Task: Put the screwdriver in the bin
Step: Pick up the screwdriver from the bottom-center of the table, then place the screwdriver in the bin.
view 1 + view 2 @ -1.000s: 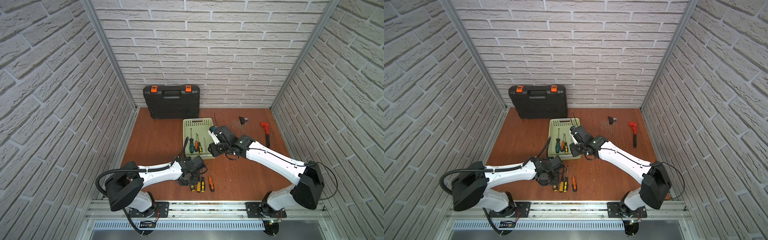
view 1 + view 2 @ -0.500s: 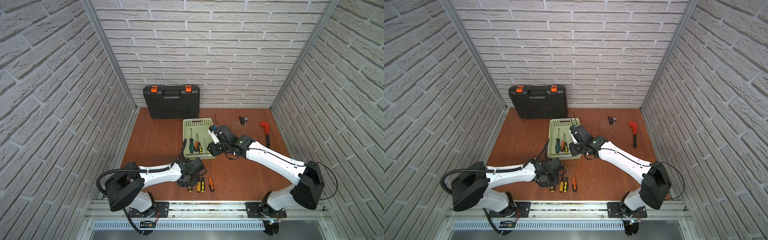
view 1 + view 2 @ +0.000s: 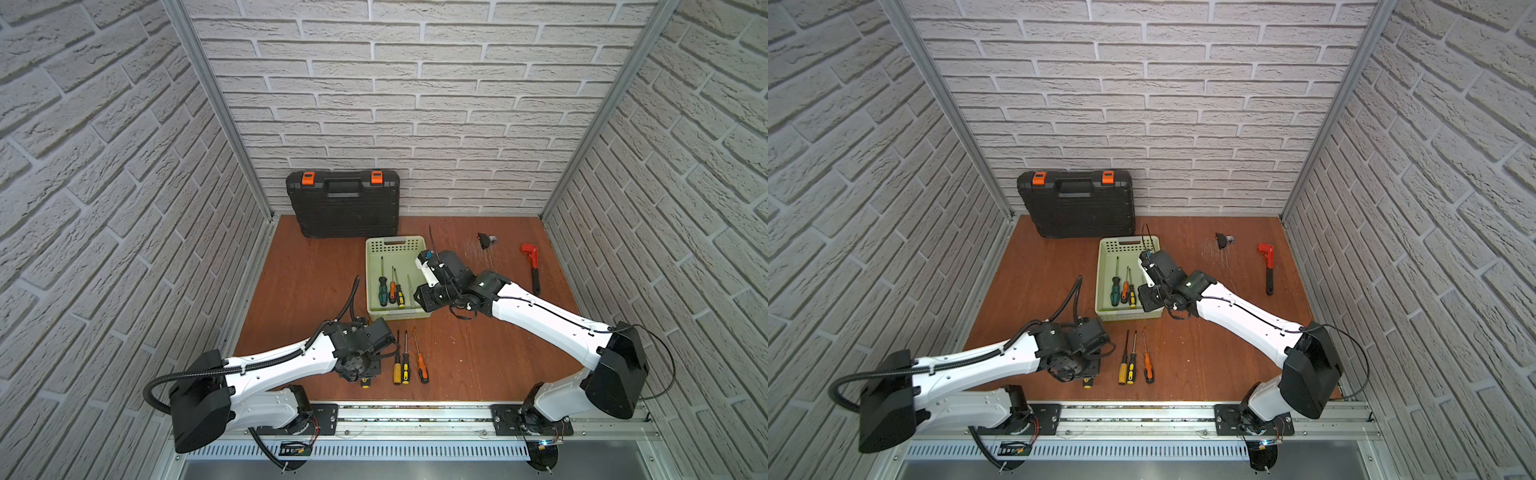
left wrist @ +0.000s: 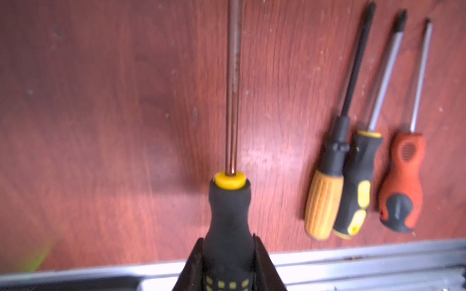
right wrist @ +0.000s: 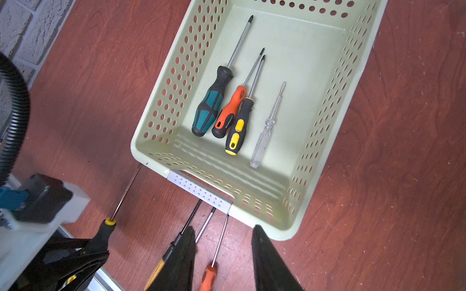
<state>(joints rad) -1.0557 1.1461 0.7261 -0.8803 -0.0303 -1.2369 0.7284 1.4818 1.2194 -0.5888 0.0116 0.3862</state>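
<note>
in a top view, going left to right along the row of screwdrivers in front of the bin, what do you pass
held screwdriver → yellow-handled screwdriver → black-and-yellow screwdriver → orange screwdriver

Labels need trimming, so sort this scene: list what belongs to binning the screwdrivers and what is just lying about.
Job: black-and-yellow screwdriver in the left jaws; pale green bin; three screwdrivers on the table; four screwdrivers in the bin.
Lying about: black toolcase; red wrench; small black object.
</note>
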